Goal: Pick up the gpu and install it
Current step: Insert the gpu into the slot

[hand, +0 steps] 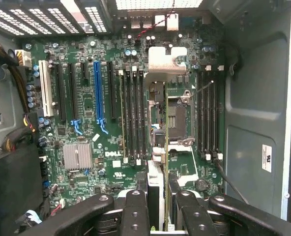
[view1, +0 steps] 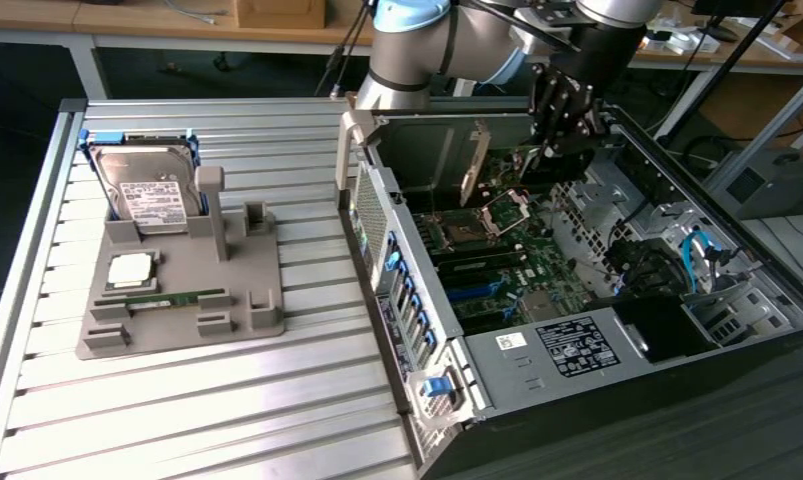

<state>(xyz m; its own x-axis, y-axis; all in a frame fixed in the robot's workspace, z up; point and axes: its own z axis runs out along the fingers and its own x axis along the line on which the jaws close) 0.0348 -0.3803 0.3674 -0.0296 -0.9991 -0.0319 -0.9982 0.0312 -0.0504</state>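
Observation:
My gripper (view1: 563, 125) hangs inside the open computer case (view1: 508, 350), above the motherboard (view1: 495, 270). In the wrist view the gripper (hand: 158, 209) is shut on the gpu (hand: 160, 167), a thin card seen edge-on that runs out from between the black fingers (hand: 135, 211). The card hangs over the CPU socket area (hand: 177, 118), beside the RAM slots (hand: 133, 113). The blue expansion slot (hand: 97, 93) and white slot (hand: 47, 93) lie further off to one side, apart from the card.
On the slatted table at the exterior view's left, a grey holder tray (view1: 174, 300) carries the hard drive (view1: 144, 190), a CPU (view1: 132, 268) and a RAM stick (view1: 174, 297). Cables (hand: 8, 73) and drive cages line the case walls.

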